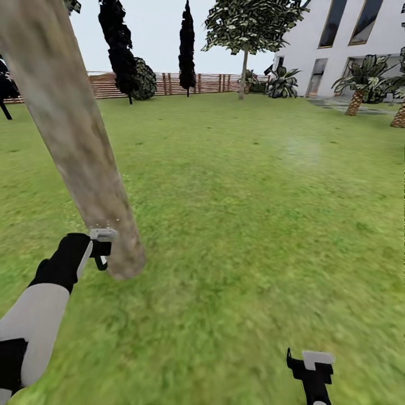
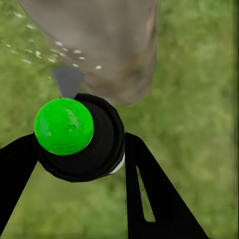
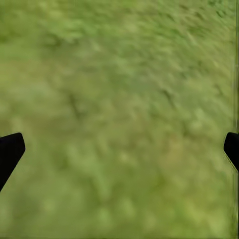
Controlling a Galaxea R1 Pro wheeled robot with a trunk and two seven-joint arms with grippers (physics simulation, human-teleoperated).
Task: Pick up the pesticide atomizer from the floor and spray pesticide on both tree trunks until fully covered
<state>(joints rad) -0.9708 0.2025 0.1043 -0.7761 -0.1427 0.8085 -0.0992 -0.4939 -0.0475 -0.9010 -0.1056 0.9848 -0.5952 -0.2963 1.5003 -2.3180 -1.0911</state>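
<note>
Risk lies in patchy cover, since the left gripper (image 2: 79, 149), jaws pinching the pesticide atomizer (image 2: 79, 137) with its green knob and black body just beside the near trunk (image 1: 73, 135), throws few white specks (image 2: 64, 50), while the right gripper (image 3: 119, 149) hangs spread over grass (image 1: 253, 225).

tree trunk (image 1: 79, 152) blocks the left (close), open grass (image 1: 253, 225) rightward and ahead
</note>
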